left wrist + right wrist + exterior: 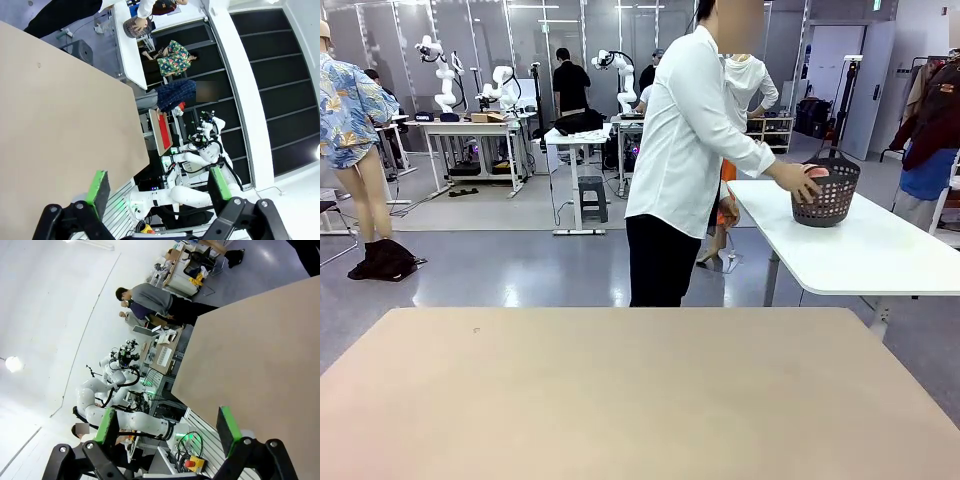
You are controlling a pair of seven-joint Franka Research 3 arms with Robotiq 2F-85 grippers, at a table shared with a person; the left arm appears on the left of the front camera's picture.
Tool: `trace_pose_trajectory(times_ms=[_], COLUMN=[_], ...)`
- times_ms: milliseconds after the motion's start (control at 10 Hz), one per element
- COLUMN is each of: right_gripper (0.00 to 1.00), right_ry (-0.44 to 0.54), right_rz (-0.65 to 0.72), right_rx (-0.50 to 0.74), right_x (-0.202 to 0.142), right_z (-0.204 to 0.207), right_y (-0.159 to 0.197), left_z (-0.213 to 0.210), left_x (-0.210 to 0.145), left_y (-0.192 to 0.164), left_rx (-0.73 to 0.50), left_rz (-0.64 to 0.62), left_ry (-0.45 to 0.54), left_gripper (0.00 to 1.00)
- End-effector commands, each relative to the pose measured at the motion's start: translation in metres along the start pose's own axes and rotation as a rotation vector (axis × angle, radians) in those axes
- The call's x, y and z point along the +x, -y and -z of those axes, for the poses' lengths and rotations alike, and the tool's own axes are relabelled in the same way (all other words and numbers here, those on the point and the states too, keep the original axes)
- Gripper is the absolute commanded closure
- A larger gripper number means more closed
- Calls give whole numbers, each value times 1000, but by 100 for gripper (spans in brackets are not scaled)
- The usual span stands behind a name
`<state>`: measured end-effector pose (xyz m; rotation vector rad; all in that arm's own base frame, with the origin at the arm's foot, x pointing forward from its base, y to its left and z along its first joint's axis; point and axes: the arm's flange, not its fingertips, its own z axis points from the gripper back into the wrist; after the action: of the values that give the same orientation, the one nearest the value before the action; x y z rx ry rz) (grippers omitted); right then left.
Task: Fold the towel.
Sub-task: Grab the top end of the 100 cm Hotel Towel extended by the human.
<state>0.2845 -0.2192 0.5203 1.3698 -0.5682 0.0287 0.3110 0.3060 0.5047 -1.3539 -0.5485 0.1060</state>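
Observation:
A bit of the salmon-pink towel (818,172) shows at the rim of a dark perforated basket (830,196), under the hand (798,181) of a person in a white shirt. The basket stands on a white side table (880,250) beyond my tan table (620,390). In the left wrist view my left gripper (158,185) is open, with its green pads wide apart above the tan table's edge (50,125) and the basket (134,27) far off. The right wrist view has my right gripper (167,426) open too, beside the tan table (260,355). Nothing is between either pair of fingers.
The person (680,160) stands between the far edge of my table and the white side table at the far right. Other tables, people and a stool (592,197) are farther back on the grey floor.

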Motion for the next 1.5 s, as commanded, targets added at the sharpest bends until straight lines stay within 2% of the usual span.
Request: trace_pose_trajectory(times_ms=[0, 1400], right_gripper=[0, 0], right_ry=[5, 5], right_rz=[-10, -10], right_rx=[13, 13], right_x=[0, 0], right_z=[0, 0], right_y=[-1, -1], left_z=[0, 0], left_x=[-3, -3], left_y=[2, 2], left_rx=[-3, -3], left_rz=[1, 1], left_ry=[-10, -10], left_gripper=[0, 0])
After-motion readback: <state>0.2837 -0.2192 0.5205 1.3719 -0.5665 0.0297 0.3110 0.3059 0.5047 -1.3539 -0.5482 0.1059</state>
